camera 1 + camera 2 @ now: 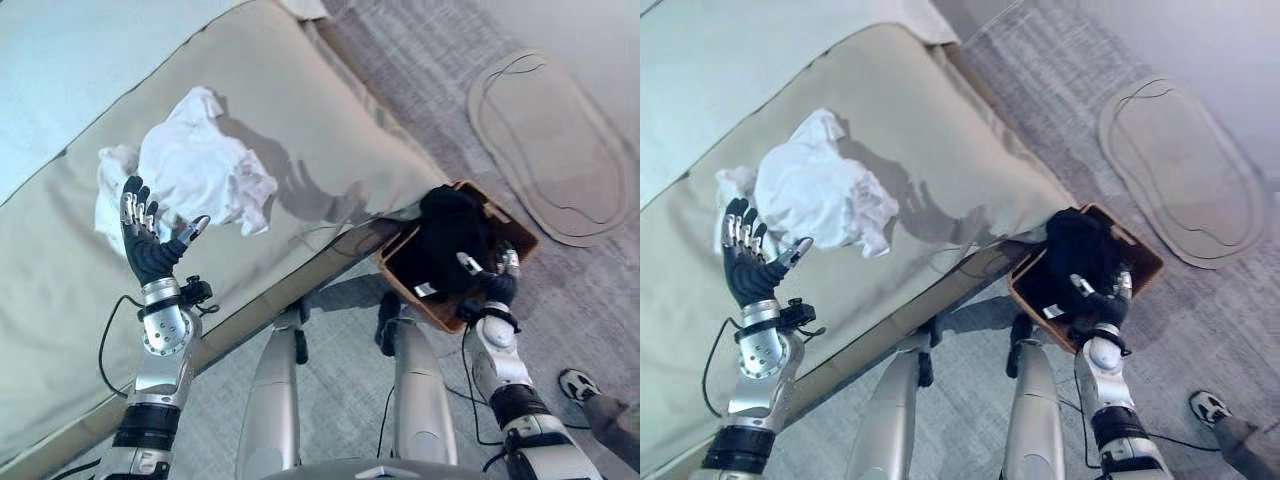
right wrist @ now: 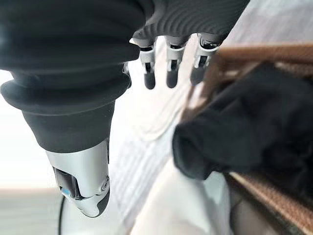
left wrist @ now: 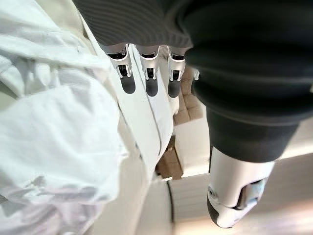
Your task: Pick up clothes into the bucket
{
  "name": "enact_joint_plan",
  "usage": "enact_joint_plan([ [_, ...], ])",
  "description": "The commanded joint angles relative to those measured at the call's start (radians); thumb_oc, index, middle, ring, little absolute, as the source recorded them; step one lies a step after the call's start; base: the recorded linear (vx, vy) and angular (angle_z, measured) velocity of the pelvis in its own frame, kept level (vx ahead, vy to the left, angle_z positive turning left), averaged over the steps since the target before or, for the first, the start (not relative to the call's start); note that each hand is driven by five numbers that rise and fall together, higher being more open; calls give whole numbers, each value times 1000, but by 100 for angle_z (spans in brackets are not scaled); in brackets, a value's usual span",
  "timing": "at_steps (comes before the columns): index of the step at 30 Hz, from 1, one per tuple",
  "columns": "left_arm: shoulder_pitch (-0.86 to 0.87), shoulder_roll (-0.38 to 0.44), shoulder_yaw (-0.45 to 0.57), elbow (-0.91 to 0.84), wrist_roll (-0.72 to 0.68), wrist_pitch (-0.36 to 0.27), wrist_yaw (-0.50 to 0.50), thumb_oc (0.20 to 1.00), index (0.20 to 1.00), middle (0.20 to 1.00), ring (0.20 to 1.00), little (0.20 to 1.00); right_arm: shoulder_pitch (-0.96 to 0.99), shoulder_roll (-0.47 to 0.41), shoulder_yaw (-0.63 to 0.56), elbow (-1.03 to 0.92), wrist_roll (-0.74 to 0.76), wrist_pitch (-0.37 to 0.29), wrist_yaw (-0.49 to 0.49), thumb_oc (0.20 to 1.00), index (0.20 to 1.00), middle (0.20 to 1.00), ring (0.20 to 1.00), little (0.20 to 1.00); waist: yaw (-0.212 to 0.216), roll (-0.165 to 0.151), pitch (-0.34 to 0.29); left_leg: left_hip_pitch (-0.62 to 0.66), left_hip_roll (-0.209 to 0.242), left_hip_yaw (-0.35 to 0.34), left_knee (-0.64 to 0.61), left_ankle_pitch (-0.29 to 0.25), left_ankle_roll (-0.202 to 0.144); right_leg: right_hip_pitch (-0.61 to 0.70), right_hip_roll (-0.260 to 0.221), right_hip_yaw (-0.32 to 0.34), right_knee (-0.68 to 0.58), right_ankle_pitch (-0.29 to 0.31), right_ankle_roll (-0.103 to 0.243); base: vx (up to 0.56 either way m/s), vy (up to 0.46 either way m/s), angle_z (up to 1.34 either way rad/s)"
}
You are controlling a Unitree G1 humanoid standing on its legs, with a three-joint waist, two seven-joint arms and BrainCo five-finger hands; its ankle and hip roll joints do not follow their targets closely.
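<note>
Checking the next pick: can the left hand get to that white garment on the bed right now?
Probably yes. The left hand is open right beside the white garment on the bed, nothing between them.

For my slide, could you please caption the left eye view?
Open left hand beside white clothes on the bed; right hand at the basket, open near a black garment.

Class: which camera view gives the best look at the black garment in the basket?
The left eye view: the black garment shows whole, heaped in the brown basket. The right eye view shows much the same. The right wrist view shows part, close up.
</note>
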Motion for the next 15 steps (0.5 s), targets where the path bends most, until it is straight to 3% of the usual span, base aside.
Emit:
enact_joint_plan([
  [1, -68, 76, 39, 53, 138, 34, 85, 1000, 1000, 1000, 1000, 1000, -17, -38, 14, -77, 31, -76, 109, 1000, 1000, 1000, 1000, 1000, 9, -26, 23, 15, 10, -1, 103, -115, 10, 41, -35, 29, -264, 278, 81, 9, 34, -5],
  [11, -283, 286, -21, 323, 402, 185, 153, 1000, 1000, 1000, 1000, 1000, 1, -65, 111, -252, -2, -76, 195, 1000, 1000, 1000, 1000, 1000, -26, -57, 49, -69, 16, 0, 191, -142, 9, -16, -34, 50, -230, 266, 79, -1, 36, -2],
  [12, -301, 313, -34, 342, 425, 204, 157, 1000, 1000, 1000, 1000, 1000, 2, -77, 125, -267, -10, -77, 201, 1000, 1000, 1000, 1000, 1000, -28, -58, 50, -70, 20, -5, 211, -175, 2, -19, -28, 60, -211, 241, 87, -34, 39, -3],
  [14, -345, 359, -59, 373, 454, 226, 158, 1000, 1000, 1000, 1000, 1000, 5, -90, 124, -305, -2, -82, 213, 1000, 1000, 1000, 1000, 1000, -34, -67, 64, -122, 20, 1, 241, -155, 10, -60, -32, 61, -196, 260, 78, -47, 34, -7],
  [15, -359, 371, -66, 382, 466, 232, 156, 1000, 1000, 1000, 1000, 1000, 7, -94, 128, -311, 2, -84, 217, 1000, 1000, 1000, 1000, 1000, -35, -66, 64, -121, 23, -6, 254, -185, 1, -62, -28, 66, -181, 234, 87, 35, 26, -7],
])
